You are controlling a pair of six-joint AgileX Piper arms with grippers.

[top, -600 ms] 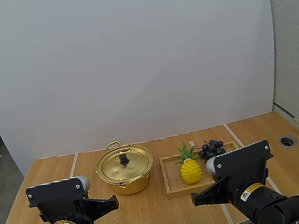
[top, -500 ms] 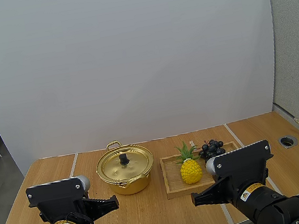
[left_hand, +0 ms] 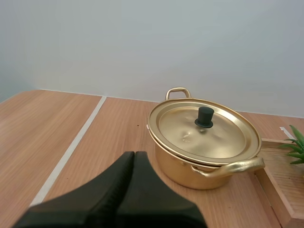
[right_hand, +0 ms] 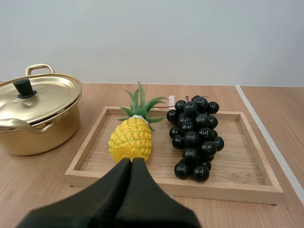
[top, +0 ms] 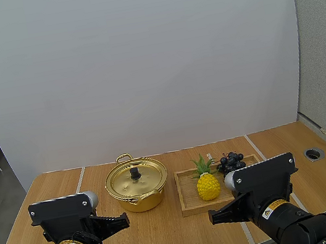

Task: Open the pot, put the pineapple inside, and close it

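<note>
The bench (top: 169,230) is a light wooden surface that carries all items.

The wooden tray (top: 187,198) lies flat right of centre on the bench. It is just beside the pot, on the pot's right.

The pot (top: 137,196) is gold-coloured and stands upright left of the wooden tray. One loop handle faces the far side and one faces the near side. The lid (top: 147,179) is seated on the pot and closes it.

The left pincer (left_hand: 134,153) hovers over the near left part of the bench. It is on the near side of the pot and apart from it. Its two black fingers lie pressed together as one wedge, with nothing between them.

The right pincer (right_hand: 131,159) hovers at the near edge of the wooden tray, in line with the pineapple and apart from it. Its fingers also lie pressed together, with nothing between them.

The pineapple (right_hand: 130,138) is yellow with a green crown. It rests in the left half of the wooden tray, outside the pot. Whether it stands or lies cannot be told.

The bunch of grapes (right_hand: 194,137) is dark and rests in the right half of the wooden tray, just beside the pineapple.

The knob (left_hand: 205,117) is black and stands upright at the centre of the lid.
</note>
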